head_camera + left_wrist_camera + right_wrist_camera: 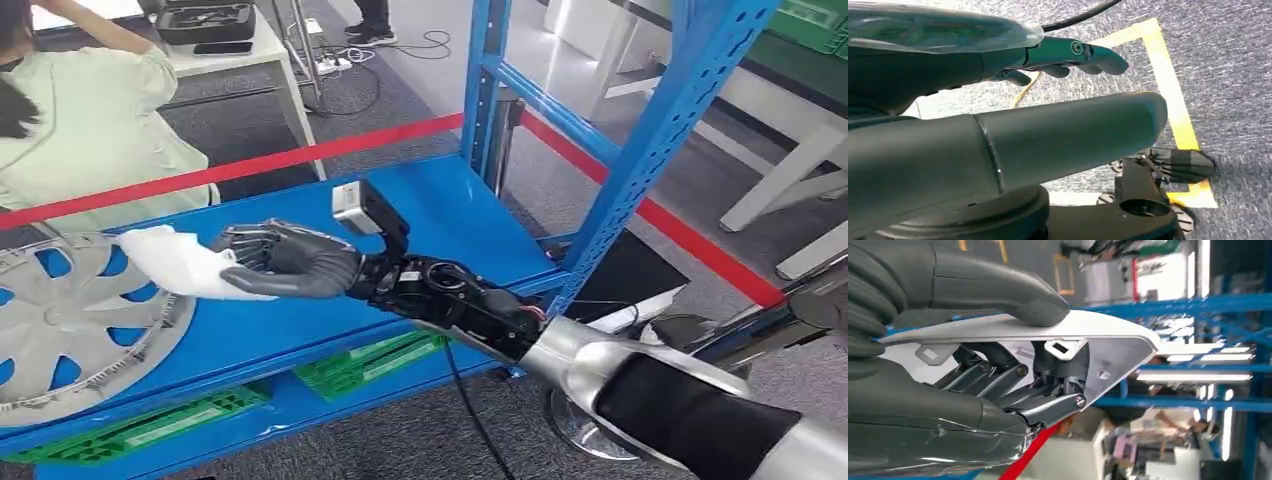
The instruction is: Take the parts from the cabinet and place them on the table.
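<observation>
My right hand (290,262) reaches over the blue cabinet shelf (440,210) and grips a white plastic part (180,262) between thumb and fingers. In the right wrist view the white part (1048,332) is a curved shell with small clips on its inside, with the thumb lying on its outer face and the dark fingers (998,375) curled underneath. A grey wheel cover (70,320) lies on the shelf at the left, partly under the white part. My left hand (1073,55) hangs over the carpeted floor, fingers loosely extended with nothing in them.
A blue upright post (660,130) of the cabinet stands just right of my forearm. Green trays (370,362) sit on the lower shelf. A person in a pale green top (90,120) sits behind red barrier tape (300,155). Yellow floor tape (1173,100) marks the carpet.
</observation>
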